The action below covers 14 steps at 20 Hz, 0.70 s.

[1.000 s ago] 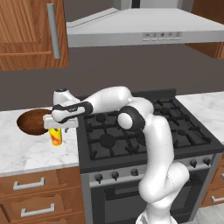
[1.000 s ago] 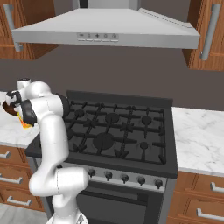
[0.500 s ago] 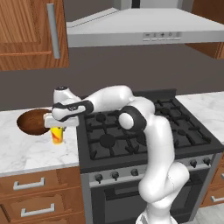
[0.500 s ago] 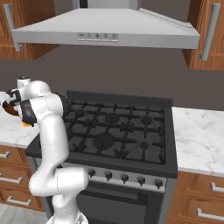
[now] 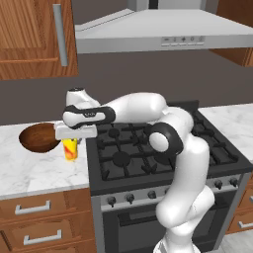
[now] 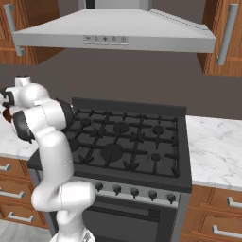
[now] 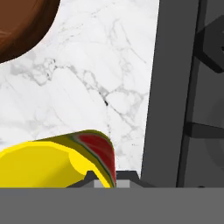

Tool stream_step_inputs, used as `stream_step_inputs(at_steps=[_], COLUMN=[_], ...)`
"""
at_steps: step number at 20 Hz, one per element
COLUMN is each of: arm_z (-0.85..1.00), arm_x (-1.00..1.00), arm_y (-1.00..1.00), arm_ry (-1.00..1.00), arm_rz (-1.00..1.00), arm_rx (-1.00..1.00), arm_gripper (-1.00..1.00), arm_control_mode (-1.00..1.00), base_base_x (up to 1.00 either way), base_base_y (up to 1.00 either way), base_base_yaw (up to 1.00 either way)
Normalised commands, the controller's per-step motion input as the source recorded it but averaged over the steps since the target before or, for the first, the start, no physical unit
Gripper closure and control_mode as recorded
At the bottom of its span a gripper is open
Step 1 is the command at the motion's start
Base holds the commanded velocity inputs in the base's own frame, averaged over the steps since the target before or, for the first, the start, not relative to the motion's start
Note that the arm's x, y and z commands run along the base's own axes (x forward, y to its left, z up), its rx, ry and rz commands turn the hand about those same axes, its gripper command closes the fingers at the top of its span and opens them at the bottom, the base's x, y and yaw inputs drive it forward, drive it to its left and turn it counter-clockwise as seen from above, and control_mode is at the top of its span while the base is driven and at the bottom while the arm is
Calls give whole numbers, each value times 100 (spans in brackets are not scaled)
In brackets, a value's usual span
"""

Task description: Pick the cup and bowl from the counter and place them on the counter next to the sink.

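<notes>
Fingers: the fingers (image 7: pixel 106 180) are seen closed on the rim of the cup (image 5: pixel 70 149); in the hand view the yellow wall of the cup is pinched right at the tips, so the cup is judged to be held.
Cup: the cup is found just left of the stove (image 5: pixel 148 153), close to the stove's edge, directly under the hand. Its long axis is seen upright in the left base view. Its base is judged to be clear of the bench.
Key relation: the cup lies straight below the fingers, along the line of the hand, with its axis in line with the hand's reach. A carry on to the right, over the stove, is judged to be what the next move calls for.
Bowl: the bowl (image 5: pixel 40 137) is seen farther from the stove than the cup, just beside the cup and slightly behind it, resting on the bench. In the hand view its brown rim is seen apart from the cup, with bare marble between them.
Risk: since the grip is taken on one wall of the rim only, the cup is judged liable to tilt or slip if it is swung quickly.
Task state: the bowl is not yet picked.
</notes>
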Motion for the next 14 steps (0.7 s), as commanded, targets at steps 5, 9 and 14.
stream_step_inputs(at_steps=[5,9,14], arm_z=[14,28,54], arm_x=[-88,-64,-26], arm_y=[-32,-39,-56], arm_ry=[0,0,-7], arm_rz=[6,4,1], arm_rx=[0,0,0], arm_gripper=[100,100,100], arm_control_mode=[-100,-100,-100], base_base_x=[0,0,0], base_base_y=[0,0,0], base_base_yaw=[0,0,0])
